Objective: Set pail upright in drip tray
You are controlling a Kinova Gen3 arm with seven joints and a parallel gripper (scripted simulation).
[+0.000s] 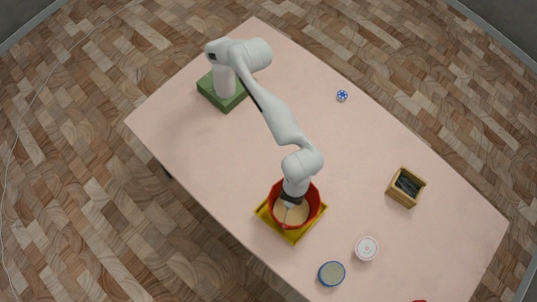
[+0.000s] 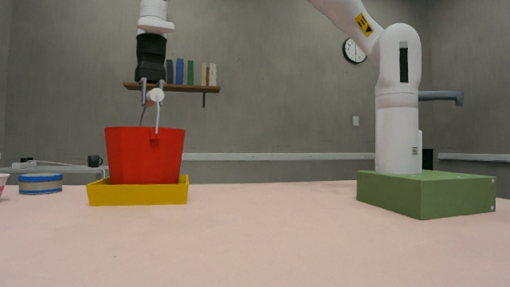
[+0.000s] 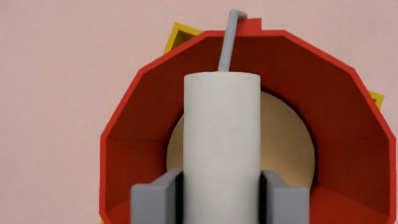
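The red pail [image 2: 144, 155] stands upright with its lower part inside the yellow drip tray [image 2: 138, 192]; the tray's wall hides its base. From above, the pail [image 1: 294, 205] sits within the tray [image 1: 290, 216] near the table's front edge. My gripper [image 2: 151, 95] is straight above the pail and shut on the white grip of the pail's wire handle [image 2: 154, 96]. In the wrist view the white grip [image 3: 222, 145] lies between my two grey fingers, with the pail's tan floor [image 3: 295, 150] below and yellow tray corners [image 3: 179, 35] showing outside the rim.
A blue-rimmed round tin [image 1: 331, 273] and a white round lid [image 1: 366, 248] lie right of the tray. A wooden box [image 1: 405, 187] stands further right. A small blue-and-white piece [image 1: 341, 96] lies at the far side. The arm's green base [image 1: 222, 94] is at the back.
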